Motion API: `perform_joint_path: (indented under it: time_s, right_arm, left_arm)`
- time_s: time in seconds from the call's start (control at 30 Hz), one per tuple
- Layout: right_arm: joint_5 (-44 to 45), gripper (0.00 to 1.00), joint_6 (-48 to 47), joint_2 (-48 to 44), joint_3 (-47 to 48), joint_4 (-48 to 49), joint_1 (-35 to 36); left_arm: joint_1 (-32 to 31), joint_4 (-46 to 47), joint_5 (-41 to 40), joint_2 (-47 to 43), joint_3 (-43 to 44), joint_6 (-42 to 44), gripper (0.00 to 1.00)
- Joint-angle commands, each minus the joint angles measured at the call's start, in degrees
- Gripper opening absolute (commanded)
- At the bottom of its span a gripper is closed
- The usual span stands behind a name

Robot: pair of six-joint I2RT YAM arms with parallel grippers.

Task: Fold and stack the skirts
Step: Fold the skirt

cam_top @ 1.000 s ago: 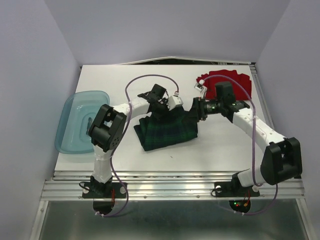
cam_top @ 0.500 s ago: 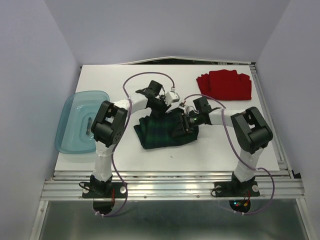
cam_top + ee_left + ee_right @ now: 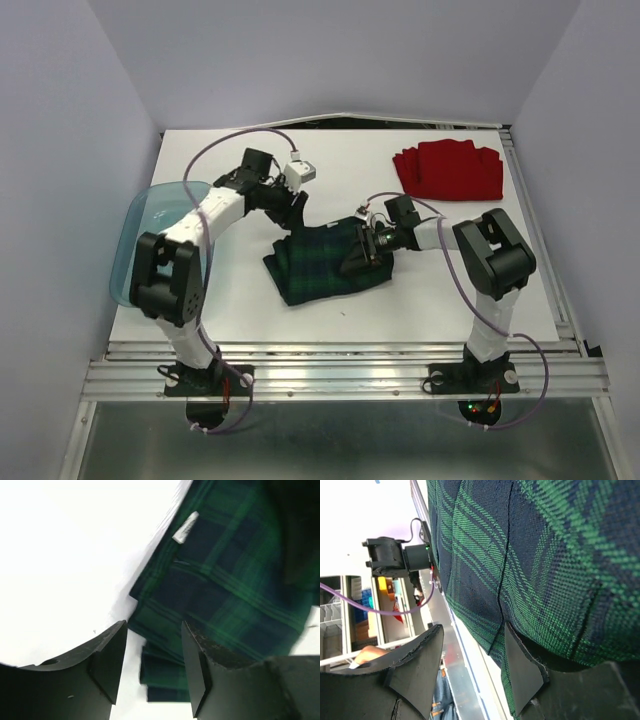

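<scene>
The green-and-navy plaid skirt [image 3: 318, 264] lies folded on the middle of the white table. My left gripper [image 3: 291, 216] hovers open and empty over its far left corner; in the left wrist view [image 3: 152, 627] the plaid cloth [image 3: 225, 580] with a white label [image 3: 185, 527] lies below the jaws. My right gripper [image 3: 357, 256] is low at the skirt's right side, open. In the right wrist view [image 3: 472, 640] the plaid cloth [image 3: 550, 545] rests against one finger [image 3: 522, 675]. The red skirt [image 3: 449, 170] lies folded at the far right.
A translucent teal tub [image 3: 135, 225] hangs over the table's left edge, partly behind my left arm's elbow [image 3: 165, 270]. Purple cables loop above both arms. A metal rail [image 3: 340, 350] runs along the near edge of the table.
My left gripper has drawn back to the left off the plaid skirt, and its elbow has swung out over the tub. The cloth has stayed flat. My right gripper has stayed at the skirt's right side.
</scene>
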Motion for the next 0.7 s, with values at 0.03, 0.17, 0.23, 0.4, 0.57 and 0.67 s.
perform_joint_path:
  time_s: [0.03,0.17,0.23,0.4,0.57,0.67]
  right_arm:
    - [6.62,0.59,2.49,0.94,-2.23,3.98,0.33]
    - [8.74,0.61,4.51,-0.3,-3.55,5.29,0.33]
    - [9.26,0.62,5.48,0.05,-3.64,5.56,0.33]
    - [10.67,0.63,6.71,1.81,-3.38,5.74,0.33]
    - [9.88,0.64,8.56,2.86,-3.73,5.74,-1.24]
    - [9.27,0.65,8.65,2.51,-5.13,5.74,-3.62]
  left_arm:
    - [-0.34,1.54,15.78,-14.74,-11.52,-8.13,0.57]
    - [-1.04,7.42,23.46,-16.44,-22.14,-14.46,0.54]
    - [-1.48,8.85,25.22,-14.17,-23.66,-15.53,0.52]
    - [-2.09,15.01,25.67,-6.09,-25.08,-21.6,0.49]
    - [-2.01,11.5,18.65,2.27,-21.83,-20.9,0.43]
    - [-1.48,10.35,14.07,5.53,-20.68,-20.81,0.41]
